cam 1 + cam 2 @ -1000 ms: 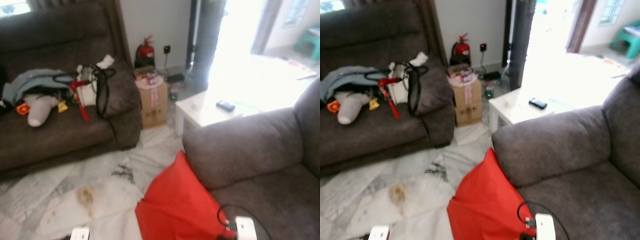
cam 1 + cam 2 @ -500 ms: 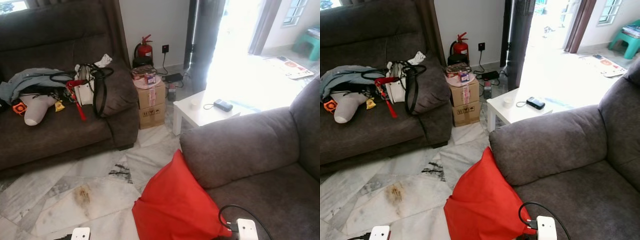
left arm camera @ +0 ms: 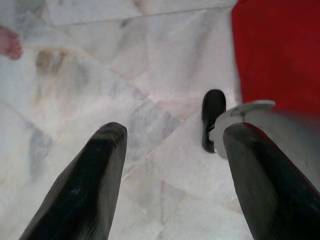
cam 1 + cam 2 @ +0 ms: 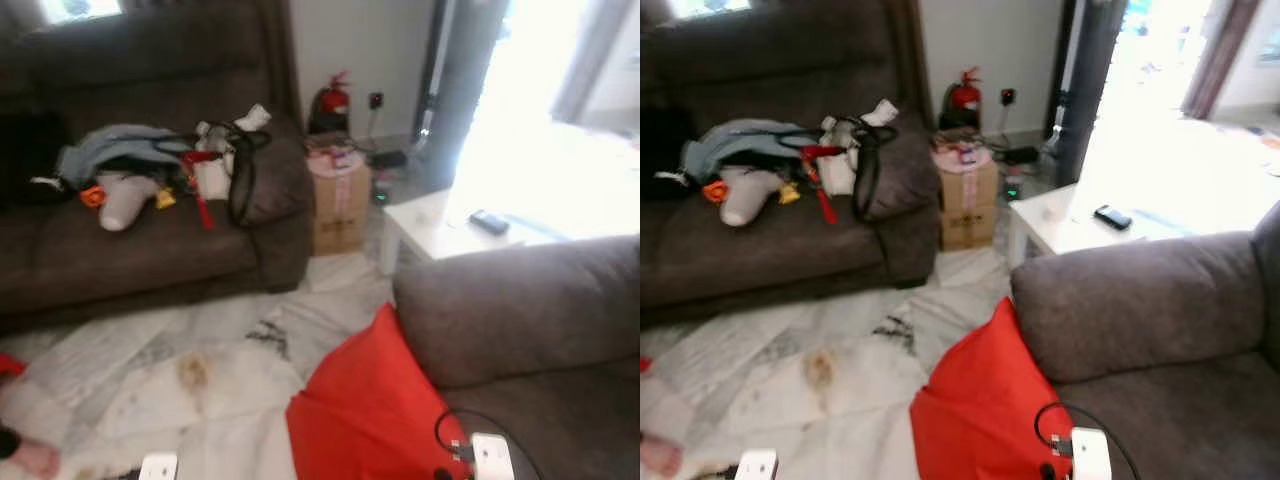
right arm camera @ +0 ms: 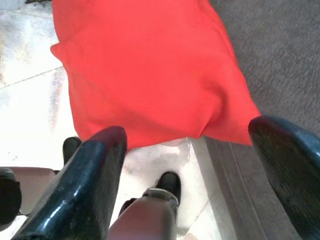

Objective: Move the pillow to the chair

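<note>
A red pillow (image 4: 365, 410) is lying on the marble floor (image 4: 190, 380), leaning against the near side of the grey chair (image 4: 520, 310) on the right. Its upper corner is touching the chair's armrest, and its lower right edge is sitting at the front of the seat.

The right hand (image 5: 185, 165) is hanging above the pillow's near edge with its two black fingers (image 5: 90, 185) spread wide apart and gripping nothing. The left hand (image 3: 172, 170) is hanging over the bare floor to the left of the pillow, its fingers (image 3: 85, 185) likewise spread apart and empty.

At the far left a brown sofa (image 4: 150, 250) is carrying a heap of clothes and bags (image 4: 170, 170). A cardboard box (image 4: 338, 205) is standing on the floor just beside the sofa's right arm, with a red fire extinguisher (image 4: 333, 100) against the wall behind it. A white tabletop (image 4: 450, 225) is sitting beyond the chair in bright light from the doorway, with a small dark device (image 4: 490, 222) lying on it. A person's bare foot (image 3: 9, 42) is showing on the floor at the near left.
</note>
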Tool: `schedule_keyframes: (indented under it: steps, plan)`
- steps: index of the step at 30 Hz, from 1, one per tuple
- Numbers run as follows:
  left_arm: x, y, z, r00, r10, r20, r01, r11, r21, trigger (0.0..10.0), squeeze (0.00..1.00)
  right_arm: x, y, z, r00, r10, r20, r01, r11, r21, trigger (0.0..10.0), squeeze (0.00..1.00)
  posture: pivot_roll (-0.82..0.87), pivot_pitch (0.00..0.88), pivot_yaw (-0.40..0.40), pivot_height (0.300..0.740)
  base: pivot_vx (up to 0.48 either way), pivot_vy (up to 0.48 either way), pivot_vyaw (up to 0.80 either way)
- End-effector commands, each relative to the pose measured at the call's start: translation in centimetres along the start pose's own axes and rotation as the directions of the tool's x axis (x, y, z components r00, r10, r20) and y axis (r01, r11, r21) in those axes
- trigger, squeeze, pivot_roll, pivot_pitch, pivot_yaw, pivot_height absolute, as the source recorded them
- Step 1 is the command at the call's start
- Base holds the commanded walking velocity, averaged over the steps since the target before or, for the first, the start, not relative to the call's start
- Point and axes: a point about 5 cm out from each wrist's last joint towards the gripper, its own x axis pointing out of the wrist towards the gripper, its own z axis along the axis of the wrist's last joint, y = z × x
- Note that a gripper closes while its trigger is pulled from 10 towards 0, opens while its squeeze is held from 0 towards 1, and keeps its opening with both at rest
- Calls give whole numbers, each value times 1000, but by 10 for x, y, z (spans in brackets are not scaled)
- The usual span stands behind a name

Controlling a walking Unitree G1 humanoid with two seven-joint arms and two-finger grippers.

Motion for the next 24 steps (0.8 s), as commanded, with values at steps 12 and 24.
schedule_keyframes:
  steps: [12,24]
  plan:
    - [-1,6,4,996,67,67,-64,996,-55,10000,0,-1,0,3,996,-54,65,47,994,102,10000,0,-38,0,43,740,0,0,0]
    - [-10,23,146,775,219,592,-203,975,-95,10000,0,-7,-13,134,818,-84,569,23,993,113,10000,0,-53,0,65,740,0,0,0]
